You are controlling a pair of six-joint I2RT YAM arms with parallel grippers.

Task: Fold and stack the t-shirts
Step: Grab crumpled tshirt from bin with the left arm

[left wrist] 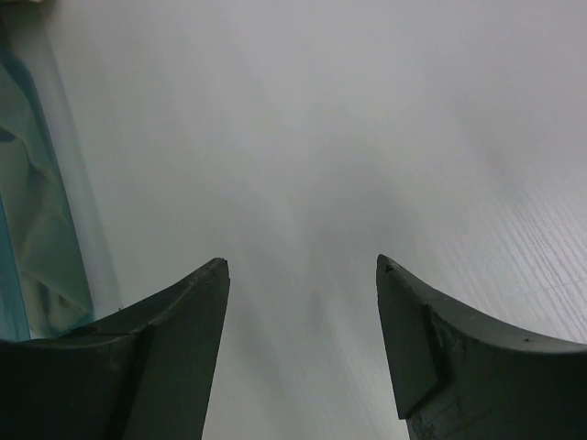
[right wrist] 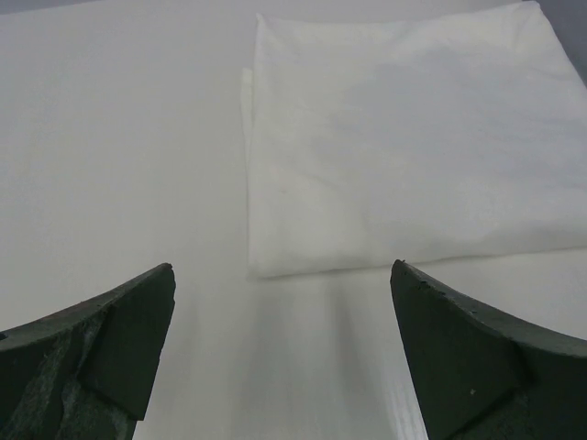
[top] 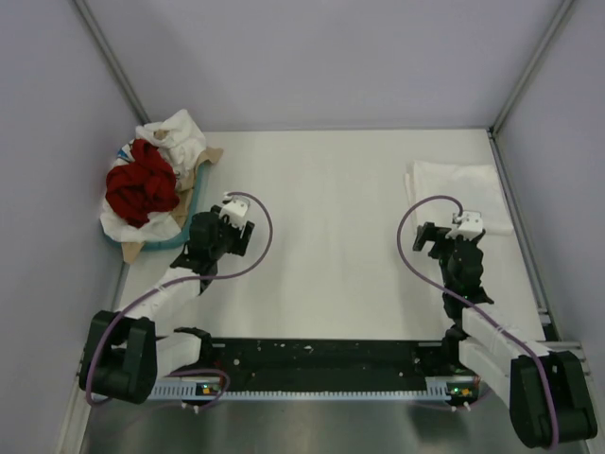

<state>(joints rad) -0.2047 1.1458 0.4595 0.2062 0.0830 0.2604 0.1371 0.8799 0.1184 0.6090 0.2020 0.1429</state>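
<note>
A crumpled red t-shirt (top: 142,189) lies on top of bunched white cloth (top: 176,134) in the tan-and-teal tray (top: 194,182) at the far left. I cannot make out a daisy print on that cloth. A folded plain white t-shirt (top: 456,186) lies flat at the back right; in the right wrist view it (right wrist: 404,137) is just ahead of the fingers. My left gripper (top: 210,225) is open and empty beside the tray, over bare table (left wrist: 301,261). My right gripper (top: 437,235) is open and empty just short of the folded shirt's near edge (right wrist: 282,266).
The tray's teal rim (left wrist: 27,229) shows at the left edge of the left wrist view. Grey walls close in the white table (top: 321,236) on the left, back and right. The black base bar (top: 312,357) runs along the near edge.
</note>
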